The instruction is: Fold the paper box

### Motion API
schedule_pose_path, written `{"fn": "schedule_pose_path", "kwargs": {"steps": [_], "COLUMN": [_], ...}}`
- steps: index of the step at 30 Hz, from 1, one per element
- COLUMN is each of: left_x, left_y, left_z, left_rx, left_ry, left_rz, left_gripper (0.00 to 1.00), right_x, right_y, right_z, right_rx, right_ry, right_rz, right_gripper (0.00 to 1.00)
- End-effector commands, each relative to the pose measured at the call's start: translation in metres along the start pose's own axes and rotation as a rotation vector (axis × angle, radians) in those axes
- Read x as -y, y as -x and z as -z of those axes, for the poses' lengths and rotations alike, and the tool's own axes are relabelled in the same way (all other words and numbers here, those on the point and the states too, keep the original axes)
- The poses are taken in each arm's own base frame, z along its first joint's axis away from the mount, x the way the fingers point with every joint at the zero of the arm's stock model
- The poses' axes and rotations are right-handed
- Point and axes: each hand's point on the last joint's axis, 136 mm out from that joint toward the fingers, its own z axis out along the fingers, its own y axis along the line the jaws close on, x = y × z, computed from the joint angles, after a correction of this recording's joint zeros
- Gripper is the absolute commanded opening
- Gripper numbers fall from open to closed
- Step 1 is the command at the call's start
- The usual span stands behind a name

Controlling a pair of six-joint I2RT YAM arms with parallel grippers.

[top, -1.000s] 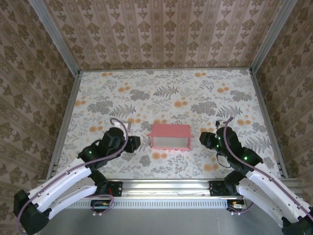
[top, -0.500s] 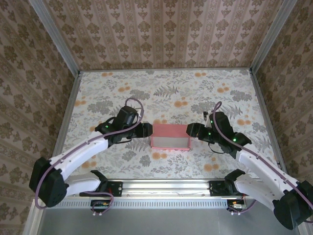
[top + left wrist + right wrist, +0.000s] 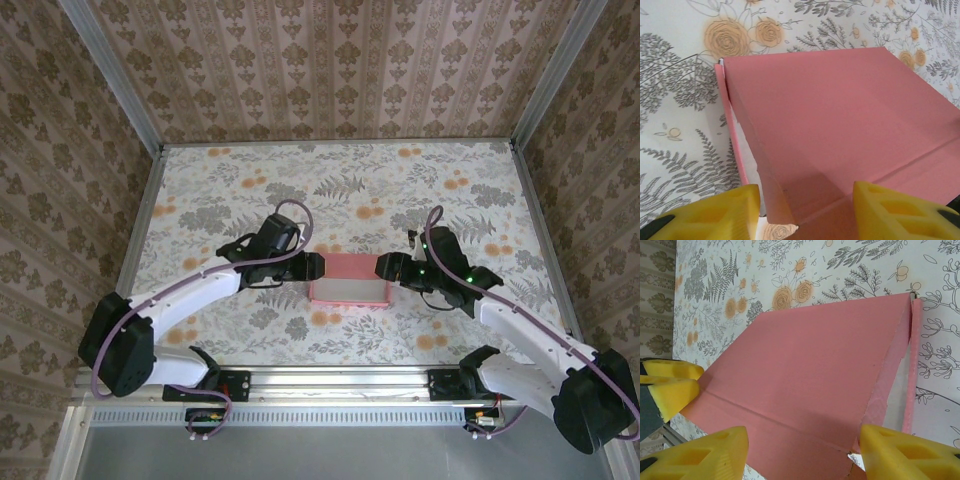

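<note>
One paper box [image 3: 347,278], pink outside and pale inside, sits on the flowered desk [image 3: 400,190], near the middle and a little toward the arms.

Two grippers, one at each short end, face each other across it.

- Left gripper [image 3: 312,267]: at the box's left end. In its wrist view the yellow fingers [image 3: 710,212] are spread and released, with the box's end between them and a small gap beside the side wall.
- Right gripper [image 3: 384,267]: at the right end. Its fingers are also spread, clamping nothing, with the box's near corner between them.

Paper box [image 3: 347,278] on floral table [image 3: 400,190]
</note>
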Motion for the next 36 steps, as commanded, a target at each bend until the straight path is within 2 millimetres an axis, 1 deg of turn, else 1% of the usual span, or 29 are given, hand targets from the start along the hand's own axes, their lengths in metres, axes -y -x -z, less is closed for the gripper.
{"fn": "schedule_pose_path", "kwargs": {"steps": [1,7,10,14,17,20,26,30,36], "left_x": [0.013,0.013,0.017,0.017,0.014,0.008,-0.002,-0.007,-0.012], "left_y": [0.005,0.001,0.002,-0.001,-0.006,-0.013,-0.031,-0.042,-0.050], "left_z": [-0.001,-0.005,-0.003,-0.007,-0.011,-0.014,-0.023,-0.030,-0.035], "left_rx": [0.001,-0.022,-0.023,-0.035,-0.043,-0.054,-0.086,-0.098,-0.104], "left_ry": [-0.034,-0.041,-0.053,-0.066,-0.059,-0.042,-0.027,-0.024,-0.004], "left_rz": [-0.001,0.022,0.031,0.045,0.047,0.046,0.057,0.074,0.075], "left_gripper": [0.50,0.46,0.42,0.36,0.36,0.35,0.35,0.35,0.33], "right_x": [0.005,0.004,0.005,0.006,0.007,0.013,0.024,0.031,0.040], "right_y": [-0.006,-0.008,-0.009,-0.010,-0.012,-0.016,-0.026,-0.032,-0.040], "right_z": [-0.003,-0.005,-0.006,-0.009,-0.010,-0.012,-0.016,-0.020,-0.024], "right_rx": [-0.023,-0.036,-0.042,-0.049,-0.055,-0.061,-0.080,-0.095,-0.107], "right_ry": [-0.006,0.001,-0.001,0.000,-0.005,-0.030,-0.056,-0.076,-0.099], "right_rz": [-0.016,-0.023,-0.024,-0.024,-0.025,-0.020,-0.020,-0.018,-0.017], "right_gripper": [0.62,0.60,0.58,0.56,0.51,0.48,0.41,0.35,0.29]}}
